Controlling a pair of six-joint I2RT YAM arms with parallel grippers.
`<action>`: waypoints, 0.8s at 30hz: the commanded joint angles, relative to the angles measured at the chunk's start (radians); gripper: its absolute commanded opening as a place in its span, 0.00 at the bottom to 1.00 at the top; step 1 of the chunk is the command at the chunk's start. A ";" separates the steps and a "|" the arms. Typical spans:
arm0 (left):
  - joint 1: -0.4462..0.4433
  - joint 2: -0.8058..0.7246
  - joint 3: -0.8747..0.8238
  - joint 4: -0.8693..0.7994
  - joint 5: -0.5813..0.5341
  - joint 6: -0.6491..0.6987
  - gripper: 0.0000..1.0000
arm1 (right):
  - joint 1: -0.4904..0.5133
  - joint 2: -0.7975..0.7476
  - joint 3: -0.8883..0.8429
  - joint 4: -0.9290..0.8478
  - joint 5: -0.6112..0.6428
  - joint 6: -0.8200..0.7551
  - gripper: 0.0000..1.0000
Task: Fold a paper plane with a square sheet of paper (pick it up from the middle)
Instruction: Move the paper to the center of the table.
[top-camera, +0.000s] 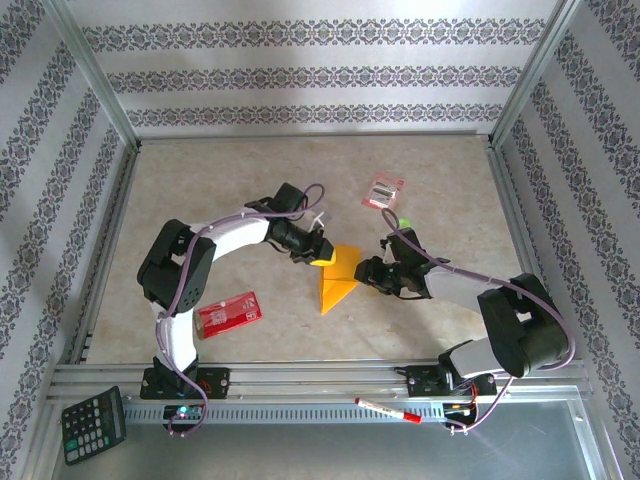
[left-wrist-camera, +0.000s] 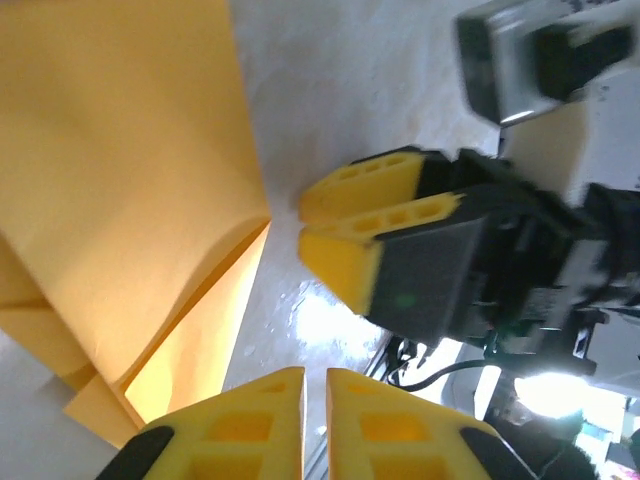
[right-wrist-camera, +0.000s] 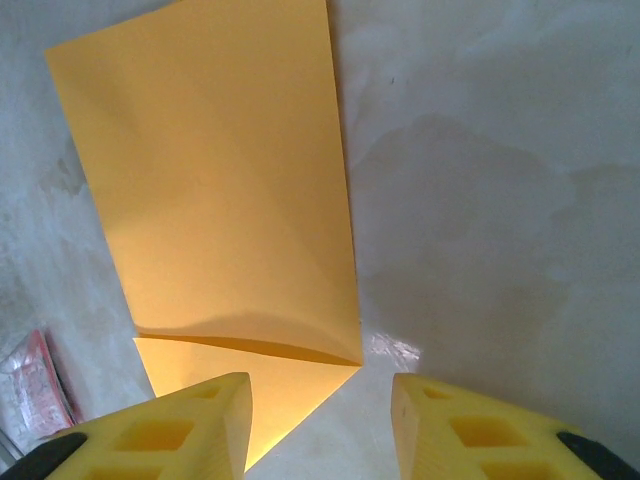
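Folded sheet (top-camera: 337, 280) at table (top-camera: 200, 190) centre, open room around; left gripper (top-camera: 322, 261) beside top corner, jaws clenched, empty; right gripper (right-wrist-camera: 320, 400) beside right edge, jaws parted, empty; sheet corners cut off in wrist views

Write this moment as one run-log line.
partly folded orange-yellow paper sheet on table | left claw: shut, empty | right claw: open, empty, at sheet's edge

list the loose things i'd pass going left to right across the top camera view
calculator → red packet → folded orange paper → pink-and-white packet
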 joint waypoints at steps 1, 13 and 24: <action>-0.041 0.011 -0.056 0.097 -0.023 -0.100 0.09 | 0.003 -0.007 0.009 0.018 -0.009 -0.021 0.41; -0.014 0.093 -0.101 0.061 -0.058 -0.036 0.00 | 0.009 0.017 0.011 0.019 -0.024 -0.025 0.45; -0.005 0.130 -0.118 0.039 -0.041 0.017 0.00 | 0.019 0.071 0.028 0.089 -0.074 -0.005 0.45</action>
